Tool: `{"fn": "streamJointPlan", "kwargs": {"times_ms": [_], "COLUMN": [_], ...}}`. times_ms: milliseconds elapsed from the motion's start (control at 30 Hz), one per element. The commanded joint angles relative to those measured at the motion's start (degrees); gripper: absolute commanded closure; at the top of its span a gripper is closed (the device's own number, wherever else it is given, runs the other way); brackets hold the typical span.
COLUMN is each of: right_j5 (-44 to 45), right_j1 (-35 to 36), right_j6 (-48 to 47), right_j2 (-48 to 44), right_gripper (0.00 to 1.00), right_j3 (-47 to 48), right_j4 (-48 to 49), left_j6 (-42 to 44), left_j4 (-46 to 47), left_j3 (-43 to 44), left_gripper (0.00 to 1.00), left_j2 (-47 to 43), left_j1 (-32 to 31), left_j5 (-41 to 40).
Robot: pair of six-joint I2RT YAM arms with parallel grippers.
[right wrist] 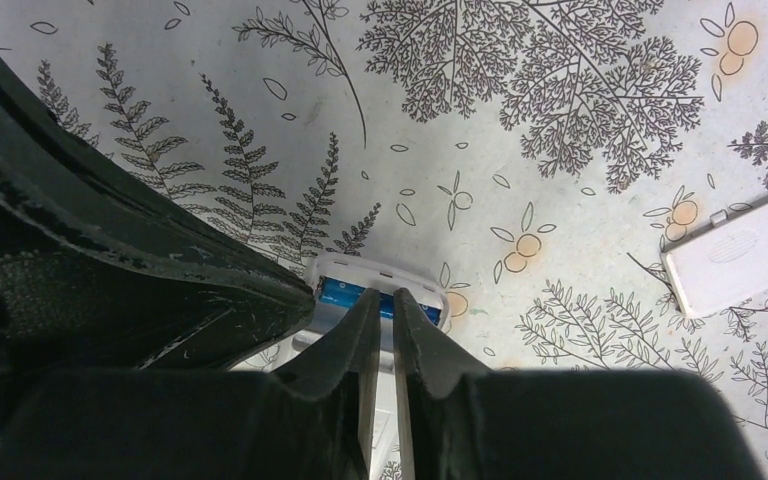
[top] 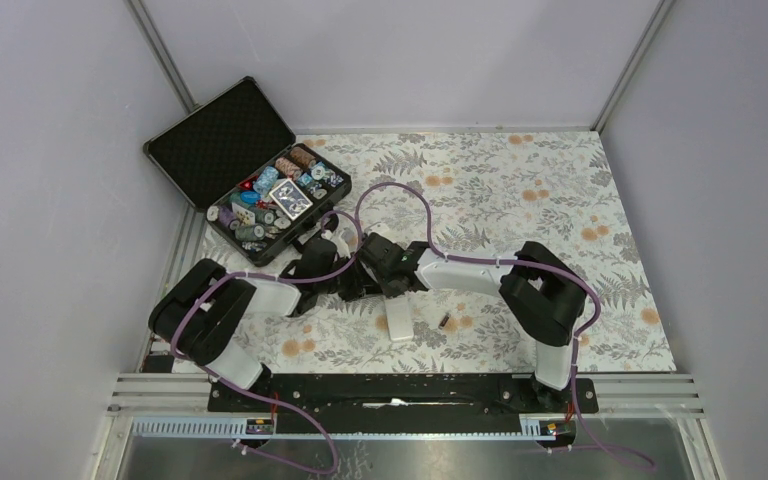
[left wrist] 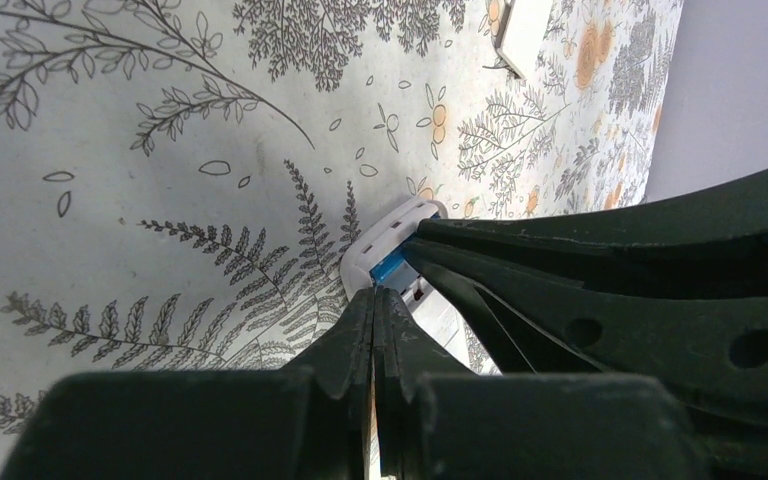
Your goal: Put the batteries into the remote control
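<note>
The remote (left wrist: 395,228) lies on the flowered bench (top: 520,200), left of centre, its battery bay open and the blue battery (right wrist: 343,293) sitting inside. Both tools meet over it. The left tool (left wrist: 373,296) has its fingers pressed together at the remote's edge. The right tool (right wrist: 385,296) has its fingers all but together, only a thin slit between them, with the tips down at the blue battery. The reddish battery (top: 444,322) lies loose further right, away from the white battery cover (top: 398,322). An open case of chips (top: 260,190) sits far left.

White remote (right wrist: 380,268) back-up w/ blue batt. (right wrist: 340,293) in open bay; dark batt. (top: 444,322) loose nearby.
</note>
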Motion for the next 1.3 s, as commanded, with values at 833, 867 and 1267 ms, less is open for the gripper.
{"fn": "streamJointPlan", "kwargs": {"times_ms": [833,867,1267], "right_j5": [-6.3,-6.6,-16.8], "right_j1": [0.4,0.4,0.7], "right_j6": [5.6,5.9,10.7], "right_j2": [-22.6,-23.1,-25.3], "right_gripper": [0.87,0.9,1.0], "right_j3": [-22.2,-23.2,-33.0], "right_j4": [6.3,6.7,17.1], "left_j6": [4.6,4.9,6.0], "left_j4": [-7.8,-8.7,-14.7], "left_j3": [-1.5,-1.5,-3.0], "left_gripper": [0.58,0.57,0.37], "left_j2": [-14.8,-15.6,-24.3], "left_j1": [-0.4,-0.3,-0.3], "left_j5": [-4.2,-4.6,-7.9]}}
